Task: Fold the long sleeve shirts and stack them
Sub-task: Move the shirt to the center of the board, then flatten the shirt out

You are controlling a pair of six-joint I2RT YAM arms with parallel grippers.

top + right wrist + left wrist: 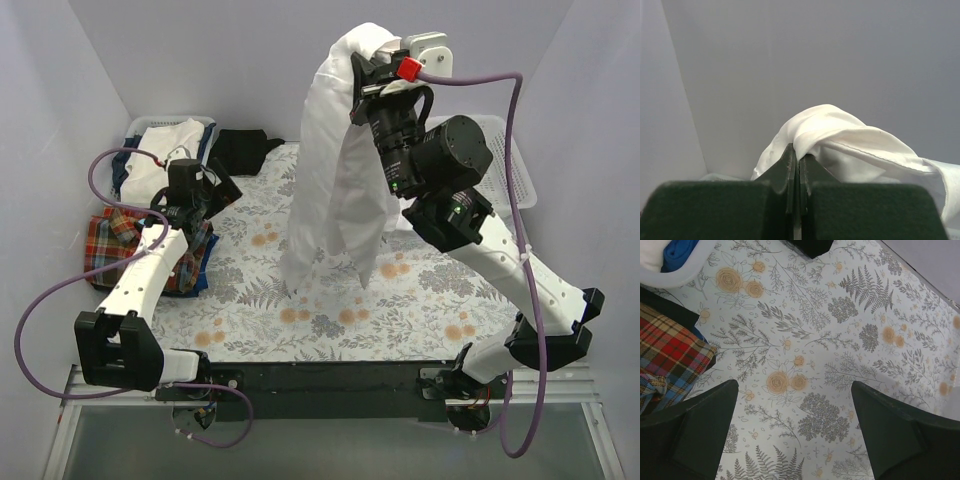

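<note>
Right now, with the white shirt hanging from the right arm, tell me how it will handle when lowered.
Likely floppy: the white shirt drapes in long limp folds from one pinch at the right gripper, jaws shut. Probably light, since that small bunch carries it all. It will likely crumple on the table rather than lie flat.

Left gripper (pixel 794 387) with dark fingers (pixel 695 435) spread wide and empty over floral tablecloth (pixel 840 340), plaid shirt (pixel 670 352) bunched at left edge, white basket rim (pixel 671 279) top left, black garment (pixel 810 246) at top edge
</note>
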